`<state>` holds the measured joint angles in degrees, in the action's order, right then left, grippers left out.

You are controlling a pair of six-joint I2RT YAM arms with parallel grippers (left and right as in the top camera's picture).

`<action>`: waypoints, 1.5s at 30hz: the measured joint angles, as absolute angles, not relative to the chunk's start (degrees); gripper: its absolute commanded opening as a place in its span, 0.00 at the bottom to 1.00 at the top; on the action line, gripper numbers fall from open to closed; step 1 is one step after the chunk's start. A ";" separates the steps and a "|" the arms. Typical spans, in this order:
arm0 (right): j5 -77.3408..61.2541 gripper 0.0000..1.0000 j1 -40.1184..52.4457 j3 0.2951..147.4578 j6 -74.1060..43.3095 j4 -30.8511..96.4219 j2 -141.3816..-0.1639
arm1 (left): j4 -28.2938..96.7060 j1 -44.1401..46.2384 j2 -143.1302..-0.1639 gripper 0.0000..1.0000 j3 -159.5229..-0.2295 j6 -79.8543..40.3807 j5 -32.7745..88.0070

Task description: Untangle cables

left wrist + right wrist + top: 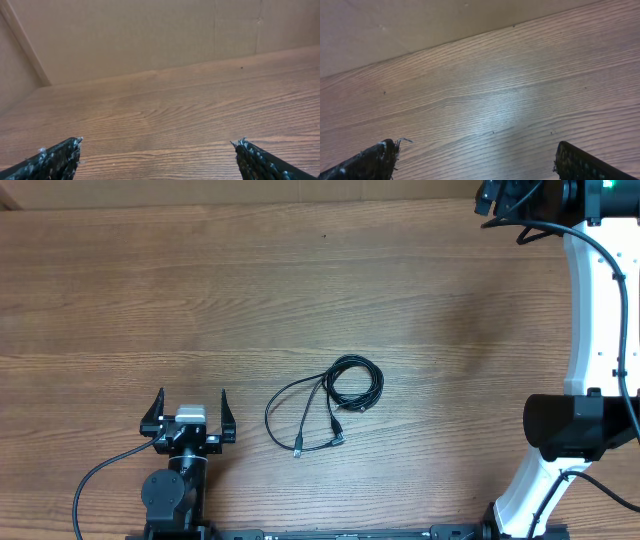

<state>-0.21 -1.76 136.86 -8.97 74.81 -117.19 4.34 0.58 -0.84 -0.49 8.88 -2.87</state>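
Near the cables, left hand spread; at far corner, right hand spread.

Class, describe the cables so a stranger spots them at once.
On the wooden table, look right of the left gripper, near the front edge. The cables lie there, thin black cords partly coiled, ending in small plugs. Unlike the arm's thicker wire, they lie loose.
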 measured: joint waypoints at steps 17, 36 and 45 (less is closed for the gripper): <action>-0.23 1.00 -1.76 136.86 -9.82 74.61 -117.19 | -3.60 0.58 -0.91 1.00 -4.64 8.40 -5.39; -5.78 1.00 -1.63 136.86 -17.67 67.20 -117.19 | 20.82 0.58 -33.32 1.00 -75.22 25.02 -20.82; -5.02 1.00 1.54 136.86 -21.61 70.76 -117.19 | 23.73 0.58 -65.49 1.00 -100.38 33.71 -24.34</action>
